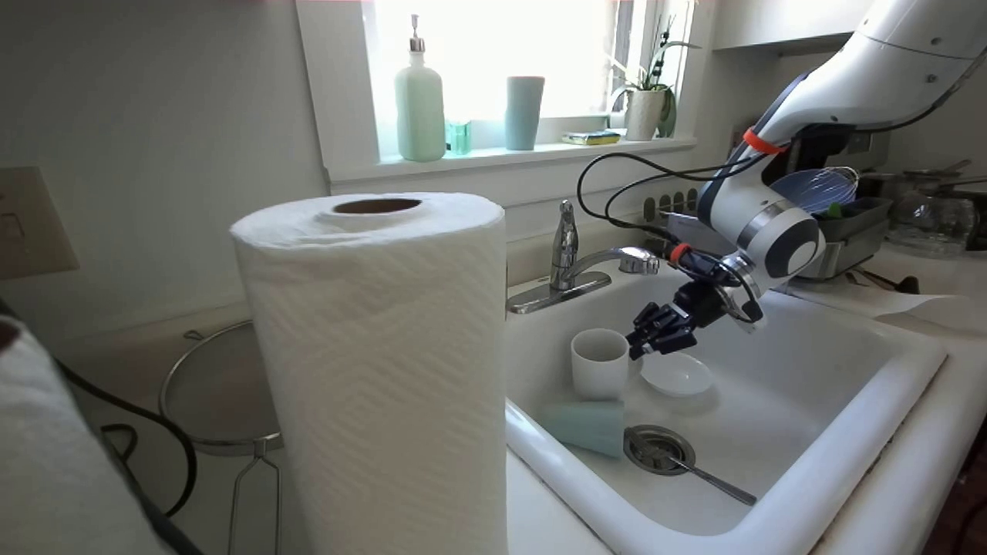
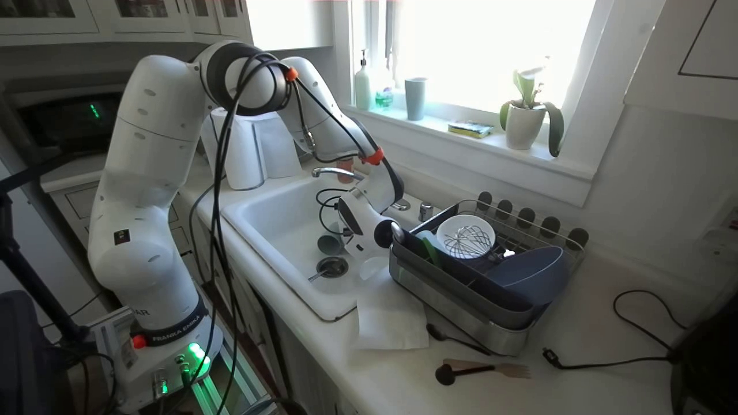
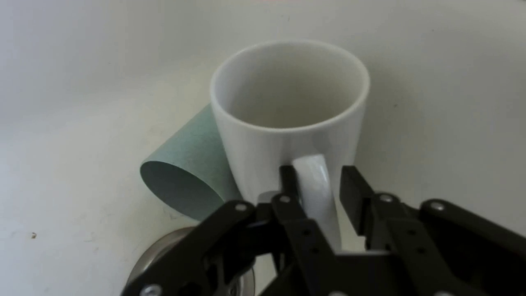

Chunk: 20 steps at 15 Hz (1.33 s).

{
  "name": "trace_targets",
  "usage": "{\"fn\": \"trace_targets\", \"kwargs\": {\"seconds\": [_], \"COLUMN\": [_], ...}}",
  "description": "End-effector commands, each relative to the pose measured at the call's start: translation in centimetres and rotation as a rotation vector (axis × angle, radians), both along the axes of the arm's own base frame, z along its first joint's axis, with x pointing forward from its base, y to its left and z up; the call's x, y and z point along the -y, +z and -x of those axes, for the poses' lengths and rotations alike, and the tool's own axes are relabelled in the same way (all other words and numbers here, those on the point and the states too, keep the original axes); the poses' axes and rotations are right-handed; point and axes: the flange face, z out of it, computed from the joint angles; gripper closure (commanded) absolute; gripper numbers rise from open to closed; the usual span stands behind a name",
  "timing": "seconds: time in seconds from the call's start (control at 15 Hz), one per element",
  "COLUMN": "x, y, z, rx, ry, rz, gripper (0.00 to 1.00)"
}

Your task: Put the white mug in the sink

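Note:
The white mug point(image 1: 598, 376) stands upright inside the sink point(image 1: 844, 428), near its faucet-side wall. It fills the middle of the wrist view point(image 3: 263, 150), empty inside, with its handle turned toward my gripper. The sink also shows in an exterior view point(image 2: 259, 245), where the arm hides most or all of the mug. My gripper point(image 3: 318, 174) is open, with one finger on each side of the mug's handle. The left finger is close against the handle, perhaps touching; a gap shows between the handle and the right finger. The gripper also shows beside the mug in an exterior view point(image 1: 651, 335).
A pale green tumbler point(image 3: 197, 156) lies on its side against or close beside the mug. A flat white dish point(image 1: 677, 375) lies in the sink. A utensil point(image 1: 713, 479) rests across the drain. The faucet point(image 1: 567, 262) rises behind. A full dish rack point(image 2: 461, 300) stands beside the sink.

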Motion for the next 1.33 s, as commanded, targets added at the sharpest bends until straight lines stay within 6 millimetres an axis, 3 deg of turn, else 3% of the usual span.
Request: {"fn": "trace_targets", "kwargs": {"seconds": [0.0,0.33,0.67,0.93,1.27], "x": [0.4,0.0,-0.1,-0.8,-1.7], "y": [0.5,1.1,1.4,2.8,7.7], "z": [-0.1,-0.1,-0.1,-0.3,-1.6], "rx": [0.032,0.048,0.065,0.055,0.082], "ry": [-0.002,0.037,0.061,0.142,0.317], "rz": [-0.015,0.053,0.105,0.201,0.448], "gripper": [0.32,0.01,0.0,0.0,0.0]}}
